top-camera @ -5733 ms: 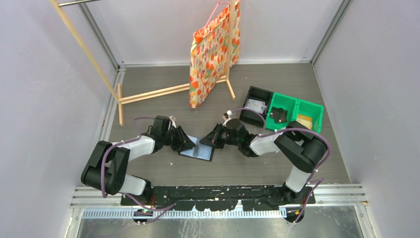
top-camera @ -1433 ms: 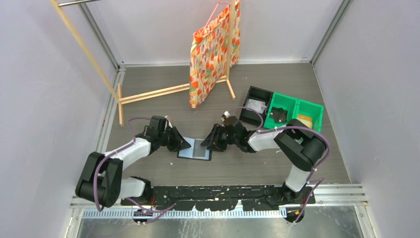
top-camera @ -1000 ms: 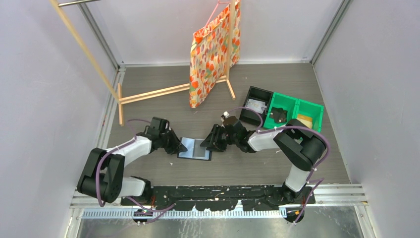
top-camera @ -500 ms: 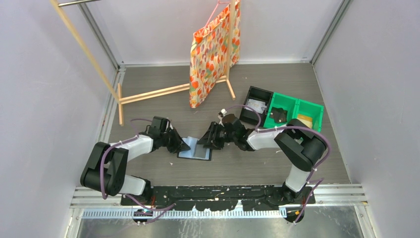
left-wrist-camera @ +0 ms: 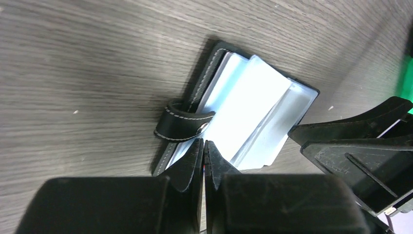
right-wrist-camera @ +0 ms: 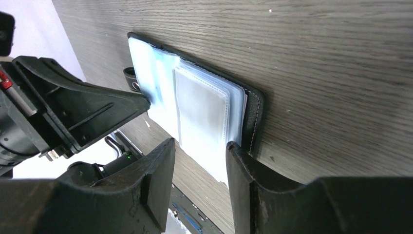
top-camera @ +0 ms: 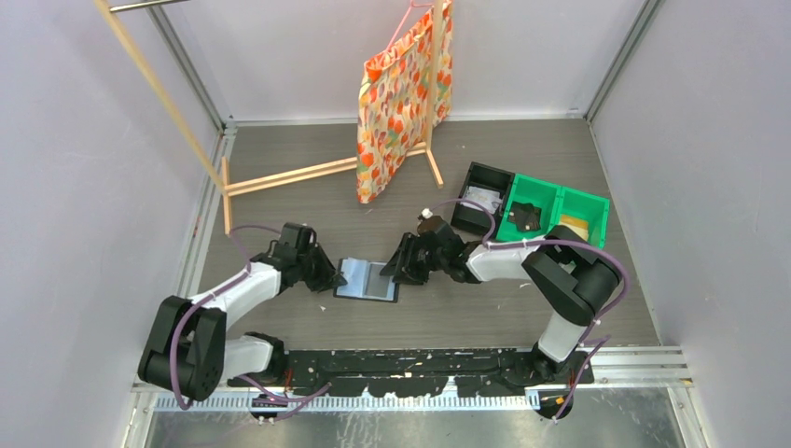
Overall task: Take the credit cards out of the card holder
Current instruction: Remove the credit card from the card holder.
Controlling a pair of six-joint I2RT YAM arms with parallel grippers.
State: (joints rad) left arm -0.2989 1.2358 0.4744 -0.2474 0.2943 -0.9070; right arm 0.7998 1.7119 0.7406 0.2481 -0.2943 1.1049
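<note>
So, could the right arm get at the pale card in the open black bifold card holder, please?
Probably yes: the right gripper is open at the black bifold card holder's edge, with only the clear plastic sleeve between it and the pale card; the shut left gripper sits opposite.

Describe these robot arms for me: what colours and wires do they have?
The left arm and right arm have chunky black joints and white shells, with a purple cable looping along each. The left tool and right tool are matte black, each with two wedge-shaped fingers.
</note>
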